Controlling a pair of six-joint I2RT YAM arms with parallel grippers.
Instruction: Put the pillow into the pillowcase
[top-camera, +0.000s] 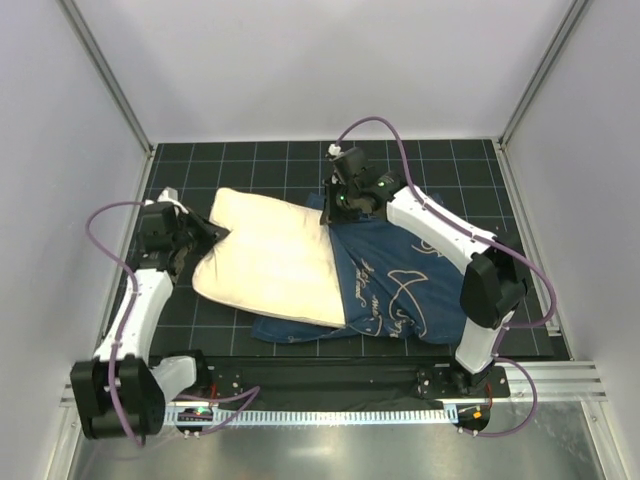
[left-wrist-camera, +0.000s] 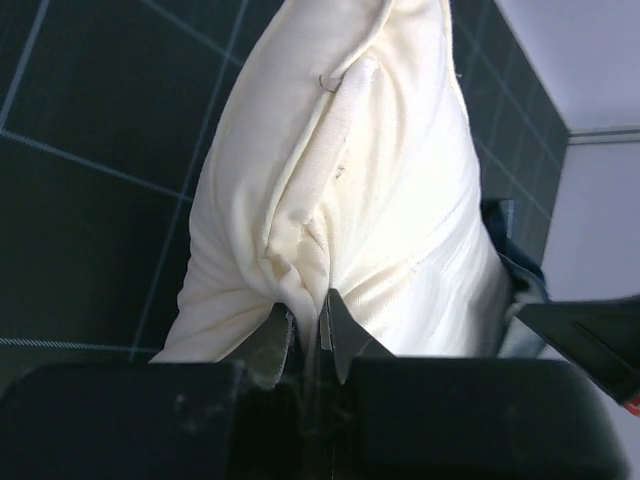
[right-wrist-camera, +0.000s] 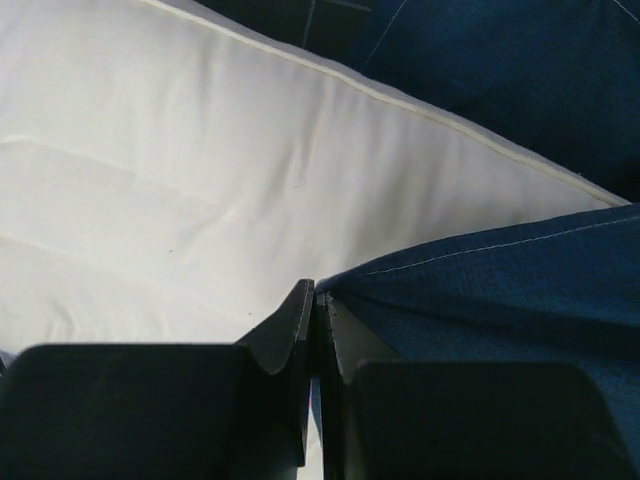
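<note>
The cream-white pillow (top-camera: 268, 258) lies across the middle of the dark mat, its right end inside the navy-blue pillowcase (top-camera: 400, 280) with white line drawings. My left gripper (top-camera: 207, 232) is at the pillow's left edge, shut on a pinch of pillow fabric (left-wrist-camera: 300, 270). My right gripper (top-camera: 331, 210) is at the far edge of the pillowcase opening, shut on the blue hem (right-wrist-camera: 470, 270) that lies over the pillow (right-wrist-camera: 200, 190). How far the pillow reaches inside the case is hidden.
The gridded black mat (top-camera: 250, 155) covers the table, enclosed by white walls and metal frame posts (top-camera: 110, 80). A metal rail (top-camera: 560, 375) runs along the near edge by the arm bases. Purple cables (top-camera: 385, 125) loop off both arms.
</note>
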